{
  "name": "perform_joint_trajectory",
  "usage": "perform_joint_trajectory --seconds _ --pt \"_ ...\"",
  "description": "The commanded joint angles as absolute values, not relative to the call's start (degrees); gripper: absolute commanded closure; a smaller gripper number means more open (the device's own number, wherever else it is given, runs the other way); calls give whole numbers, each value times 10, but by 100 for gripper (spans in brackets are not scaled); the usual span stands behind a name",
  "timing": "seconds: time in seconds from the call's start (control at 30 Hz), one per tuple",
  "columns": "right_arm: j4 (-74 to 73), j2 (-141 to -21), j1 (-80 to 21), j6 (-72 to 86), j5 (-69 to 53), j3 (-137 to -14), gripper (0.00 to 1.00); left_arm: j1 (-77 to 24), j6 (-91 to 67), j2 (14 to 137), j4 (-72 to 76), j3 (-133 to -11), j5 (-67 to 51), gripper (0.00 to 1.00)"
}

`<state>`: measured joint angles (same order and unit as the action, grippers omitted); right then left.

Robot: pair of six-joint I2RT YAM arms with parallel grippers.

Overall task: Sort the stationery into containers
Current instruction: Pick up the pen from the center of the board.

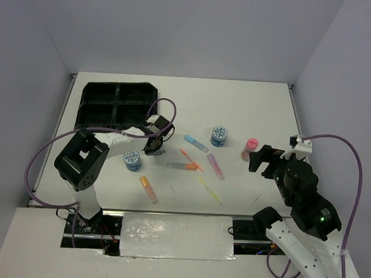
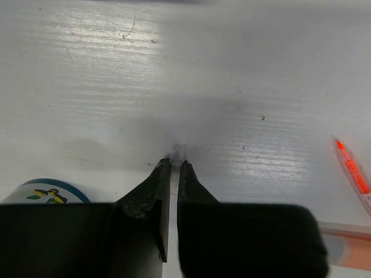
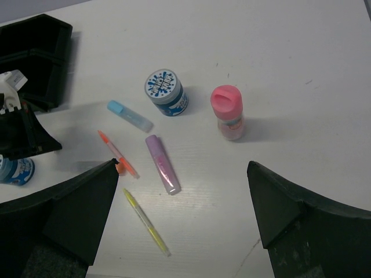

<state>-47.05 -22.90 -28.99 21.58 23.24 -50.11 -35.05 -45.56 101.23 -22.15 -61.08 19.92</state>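
Observation:
The black four-compartment tray (image 1: 118, 103) sits at the far left. My left gripper (image 1: 153, 151) (image 2: 175, 163) is low over the table just in front of it, jaws shut on a thin clear pen whose tip (image 2: 177, 152) pokes out between them. One blue tub (image 1: 132, 160) (image 2: 46, 191) stands beside it. My right gripper (image 1: 260, 159) (image 3: 182, 165) is wide open and empty, above the table. Below it lie the second blue tub (image 3: 166, 92), pink-capped bottle (image 3: 228, 112), blue marker (image 3: 130, 116), purple marker (image 3: 162, 164), orange pen (image 3: 117, 153) and yellow pen (image 3: 146, 222).
A grey and orange marker (image 1: 182, 166) lies mid-table and an orange marker (image 1: 148, 189) lies nearer the front edge. White walls enclose the table on three sides. Purple cables loop from both arms.

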Motion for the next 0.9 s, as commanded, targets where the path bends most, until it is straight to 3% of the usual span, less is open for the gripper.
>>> perform_joint_trajectory --seconds 0.0,0.1,0.2,0.37,0.53,0.67,0.87 --pt "-428 -237 -292 216 212 -490 0 -353 -455 1009 -221 -604 164 100" --pt "-393 -278 -293 199 84 -469 0 -357 -440 970 -215 -609 149 100" --pt "-395 -386 -294 185 -15 -454 0 -361 -433 852 -221 -618 146 100" --pt "-408 -561 -406 201 91 -457 1 -360 -413 723 -313 -676 198 100" --pt "-399 -722 -488 200 98 -461 7 -358 -374 595 -375 -673 233 100" --pt "-389 -780 -516 206 98 -475 19 -355 -314 508 -388 -645 235 100" --pt "-370 -836 -520 197 68 -479 27 -355 -275 414 -380 -577 290 100"
